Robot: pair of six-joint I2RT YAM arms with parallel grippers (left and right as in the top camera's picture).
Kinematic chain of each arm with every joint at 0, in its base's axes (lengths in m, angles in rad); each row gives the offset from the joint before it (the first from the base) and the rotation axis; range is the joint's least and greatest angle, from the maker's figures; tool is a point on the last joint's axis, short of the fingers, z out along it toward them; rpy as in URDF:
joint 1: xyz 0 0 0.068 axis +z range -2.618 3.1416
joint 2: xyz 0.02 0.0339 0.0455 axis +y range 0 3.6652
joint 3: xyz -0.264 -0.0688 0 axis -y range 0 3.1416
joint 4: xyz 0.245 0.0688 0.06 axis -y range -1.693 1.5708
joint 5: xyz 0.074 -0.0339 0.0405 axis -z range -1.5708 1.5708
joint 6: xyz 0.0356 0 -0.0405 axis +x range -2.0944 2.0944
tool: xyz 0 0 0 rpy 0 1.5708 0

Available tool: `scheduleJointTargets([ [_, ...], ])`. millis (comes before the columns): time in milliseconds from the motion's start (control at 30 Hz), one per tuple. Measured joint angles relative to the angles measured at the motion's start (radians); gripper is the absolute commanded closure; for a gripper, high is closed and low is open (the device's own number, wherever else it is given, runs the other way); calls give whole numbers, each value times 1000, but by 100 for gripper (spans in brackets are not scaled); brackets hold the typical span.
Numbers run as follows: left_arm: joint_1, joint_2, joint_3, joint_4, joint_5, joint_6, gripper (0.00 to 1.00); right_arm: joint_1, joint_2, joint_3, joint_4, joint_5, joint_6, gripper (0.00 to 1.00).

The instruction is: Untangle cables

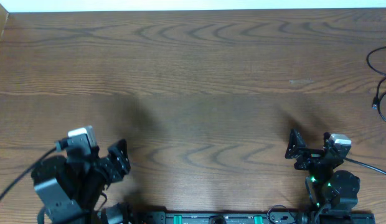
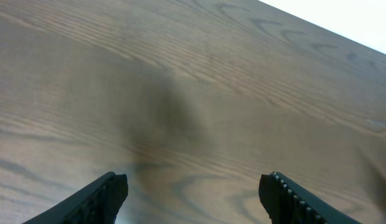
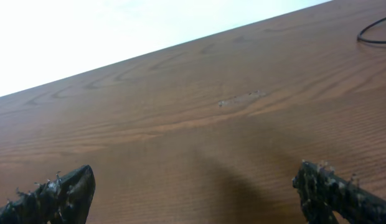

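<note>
A black cable [image 1: 380,87] lies in loops at the far right edge of the wooden table, partly cut off by the frame. One loop of it shows in the right wrist view [image 3: 375,32] at the top right. My left gripper [image 1: 120,163] is open and empty near the front left; in the left wrist view [image 2: 192,193] only bare wood lies between its fingers. My right gripper [image 1: 311,144] is open and empty near the front right, well short of the cable; in its own view [image 3: 193,193] nothing lies between its fingers.
The wooden table [image 1: 193,74] runs to a white back edge. A pale scuff mark [image 1: 300,81] sits right of centre. The arm bases and a black rail [image 1: 211,218] stand along the front edge.
</note>
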Motion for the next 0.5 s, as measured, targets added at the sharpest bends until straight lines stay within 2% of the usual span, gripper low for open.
scheduleJointTargets([
  [500,0,-116,-73,-153,151,-7,26,0,0,0,0,0,0,1],
])
